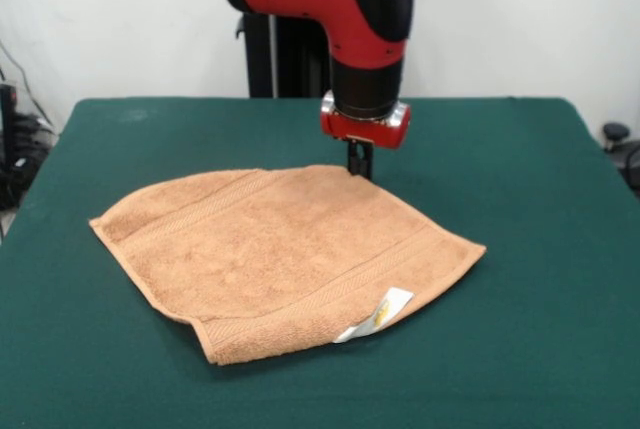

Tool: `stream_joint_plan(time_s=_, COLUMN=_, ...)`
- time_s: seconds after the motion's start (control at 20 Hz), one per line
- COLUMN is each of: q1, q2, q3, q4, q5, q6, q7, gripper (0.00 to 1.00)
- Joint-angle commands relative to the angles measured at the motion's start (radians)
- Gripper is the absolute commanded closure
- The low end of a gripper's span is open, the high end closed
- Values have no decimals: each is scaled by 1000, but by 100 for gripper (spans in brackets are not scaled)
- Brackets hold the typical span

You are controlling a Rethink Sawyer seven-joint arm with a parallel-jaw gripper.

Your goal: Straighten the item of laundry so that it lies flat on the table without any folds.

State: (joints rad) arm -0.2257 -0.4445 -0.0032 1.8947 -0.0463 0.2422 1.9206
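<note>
Our small orange-tan terry towel (285, 254) lies mid-table on the dark green felt table (540, 199), its near edge doubled under. The gripper (360, 169) pinches its far corner (fingers pressed together); we should pull outward, low and slowly.

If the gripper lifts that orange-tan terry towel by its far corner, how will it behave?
The orange-tan terry towel would likely drape limply: its near edge already curls under. It looks thin and light. The looped pile may drag on the dark green felt table rather than slide. The gripper is at the far corner.
</note>
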Motion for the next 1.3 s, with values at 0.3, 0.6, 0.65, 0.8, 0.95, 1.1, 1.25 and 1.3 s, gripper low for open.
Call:
stream_joint_plan(time_s=0.3, q1=154, q2=229, q3=92, q4=-204, q5=204, q6=-126, q7=283, gripper=100)
stream_joint_plan(time_s=0.6, q1=206, q2=227, q3=68, q4=-209, q5=298, q6=-115, q7=301, gripper=100)
stream_joint_plan(time_s=0.65, q1=220, q2=228, q3=59, q4=-215, q5=316, q6=-105, q7=307, gripper=100)
stream_joint_plan(time_s=0.8, q1=246, q2=230, q3=49, q4=-223, q5=363, q6=-91, q7=313, gripper=100)
stream_joint_plan(time_s=0.95, q1=266, q2=232, q3=43, q4=-228, q5=403, q6=-79, q7=314, gripper=100)
stream_joint_plan(time_s=1.1, q1=293, q2=234, q3=19, q4=-236, q5=437, q6=-69, q7=316, gripper=100)
stream_joint_plan(time_s=1.25, q1=308, q2=232, q3=0, q4=-231, q5=465, q6=-57, q7=315, gripper=100)
stream_joint_plan(time_s=1.3, q1=310, q2=232, q3=-2, q4=-229, q5=473, q6=-56, q7=312, gripper=100)
